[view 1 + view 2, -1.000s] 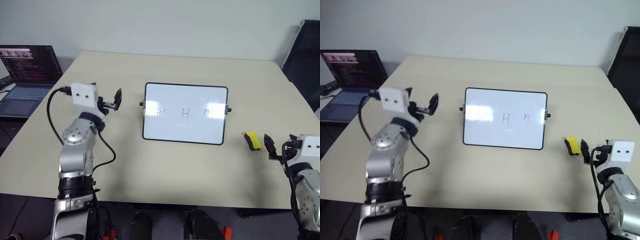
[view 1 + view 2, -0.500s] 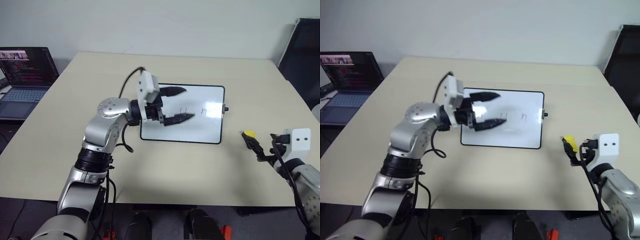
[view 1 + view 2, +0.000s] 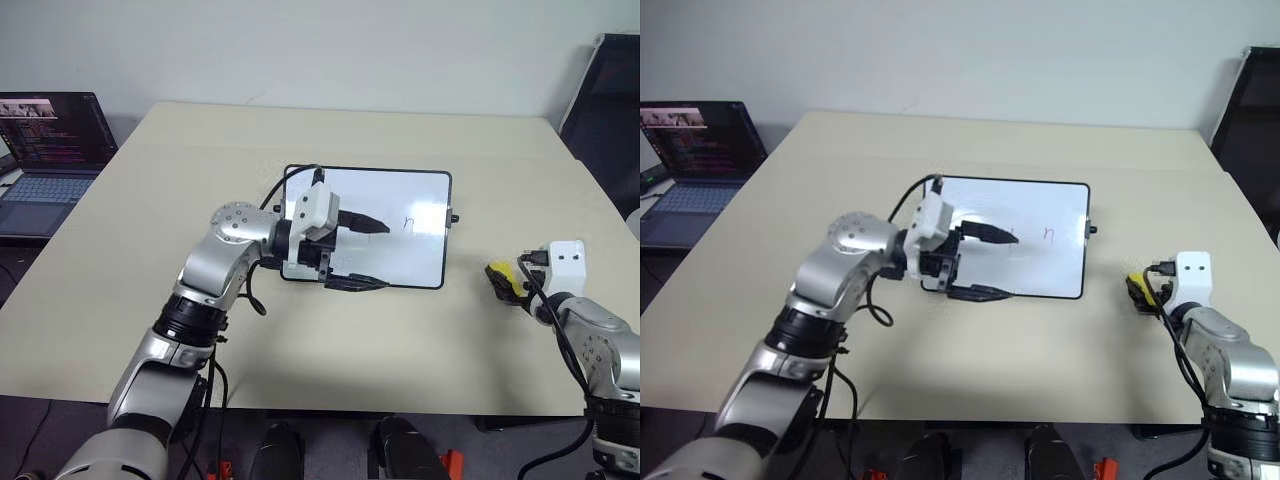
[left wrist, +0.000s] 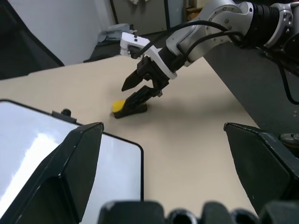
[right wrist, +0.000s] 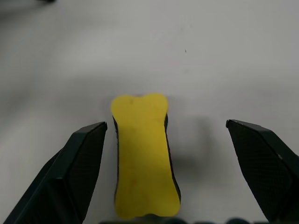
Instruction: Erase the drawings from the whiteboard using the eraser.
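Between the spread fingers of the right pincer [image 5: 166, 172], the eraser [image 5: 144, 154] lies off-centre; centring before clamping looks wise.

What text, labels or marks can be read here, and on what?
"n", or something like it: thin pen mark on the whiteboard, right of its middle.
Other drawings on the board: hidden behind the left gripper, unreadable.
Laptop screen: coloured lines of text, too small to read.
Eraser, yellow face: no print.
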